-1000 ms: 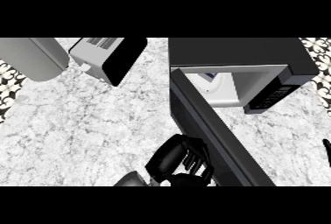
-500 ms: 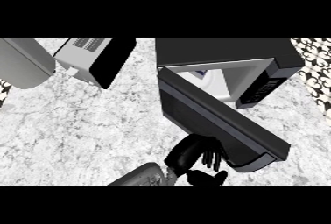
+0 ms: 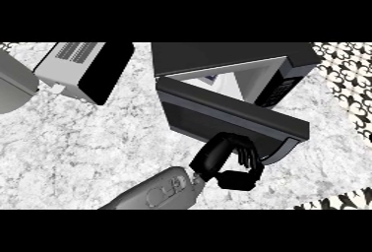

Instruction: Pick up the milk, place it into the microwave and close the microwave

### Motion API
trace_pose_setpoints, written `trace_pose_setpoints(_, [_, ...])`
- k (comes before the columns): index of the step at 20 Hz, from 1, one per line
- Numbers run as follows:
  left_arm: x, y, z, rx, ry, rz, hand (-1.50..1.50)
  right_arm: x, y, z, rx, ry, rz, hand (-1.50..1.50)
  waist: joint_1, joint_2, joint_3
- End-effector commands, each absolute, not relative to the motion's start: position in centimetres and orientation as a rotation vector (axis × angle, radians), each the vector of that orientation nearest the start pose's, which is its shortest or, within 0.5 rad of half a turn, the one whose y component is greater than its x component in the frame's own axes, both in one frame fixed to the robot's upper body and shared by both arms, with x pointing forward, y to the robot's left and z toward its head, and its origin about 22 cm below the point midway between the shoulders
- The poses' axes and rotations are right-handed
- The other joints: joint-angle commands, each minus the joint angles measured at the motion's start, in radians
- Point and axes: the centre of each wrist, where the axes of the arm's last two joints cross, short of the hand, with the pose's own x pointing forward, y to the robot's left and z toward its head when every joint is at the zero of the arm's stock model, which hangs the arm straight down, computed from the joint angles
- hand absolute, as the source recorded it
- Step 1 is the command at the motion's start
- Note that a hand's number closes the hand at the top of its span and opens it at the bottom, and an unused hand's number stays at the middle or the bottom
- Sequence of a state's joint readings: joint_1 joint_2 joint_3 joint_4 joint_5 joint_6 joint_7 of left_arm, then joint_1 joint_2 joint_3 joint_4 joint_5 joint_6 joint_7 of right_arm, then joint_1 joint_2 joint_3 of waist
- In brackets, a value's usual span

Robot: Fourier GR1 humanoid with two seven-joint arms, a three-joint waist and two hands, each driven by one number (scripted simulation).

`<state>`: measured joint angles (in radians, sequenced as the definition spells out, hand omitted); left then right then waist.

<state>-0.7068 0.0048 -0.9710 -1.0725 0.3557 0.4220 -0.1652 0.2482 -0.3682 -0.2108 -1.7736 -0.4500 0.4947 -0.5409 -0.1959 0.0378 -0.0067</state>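
The black microwave [image 3: 240, 64] stands on the marbled counter at the upper right of the head view, its dark door [image 3: 225, 115] swung most of the way toward closed so that only a narrow wedge of pale interior shows, where the milk cannot be clearly made out.

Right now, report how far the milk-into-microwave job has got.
Done, apparently: a white and blue carton, probably the milk, shows inside the black microwave oven. In hand: the black robot hand has its fingers against the dark grey microwave door, which stands partly swung toward the opening. Left: the door is not yet shut; a gap remains.
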Motion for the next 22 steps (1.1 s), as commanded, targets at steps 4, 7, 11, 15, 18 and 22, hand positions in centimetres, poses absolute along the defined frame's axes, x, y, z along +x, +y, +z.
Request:
trace_pose_setpoints(4, [29.5, -1.6, 4.3, -0.399, -1.777, -0.638, 1.50, 18.3, -36.0, 7.1, 0.394, -2.177, 0.241, -1.50, -0.079, 0.014, 0.001])
trace_pose_setpoints(7, [30.6, -1.9, 5.6, -0.381, -1.800, -0.611, 1.50, 18.7, -36.3, 8.0, 0.382, -2.199, 0.254, -1.50, -0.110, 0.021, 0.002])
trace_pose_setpoints(11, [31.8, -2.2, 6.8, -0.362, -1.806, -0.591, 1.50, 19.1, -36.2, 8.9, 0.438, -2.192, 0.281, -1.50, -0.135, 0.027, 0.004])
trace_pose_setpoints(15, [33.0, -2.5, 7.9, -0.334, -1.824, -0.565, 1.50, 19.3, -36.2, 9.7, 0.475, -2.175, 0.321, -1.50, -0.166, 0.035, 0.004])
trace_pose_setpoints(18, [34.0, -2.5, 8.8, -0.320, -1.837, -0.554, 1.50, 19.6, -36.1, 10.2, 0.492, -2.188, 0.332, -1.50, -0.180, 0.049, 0.006])
trace_pose_setpoints(22, [34.8, -2.6, 9.5, -0.295, -1.841, -0.529, 1.50, 19.9, -36.3, 11.1, 0.499, -2.195, 0.352, -1.50, -0.202, 0.053, 0.007])
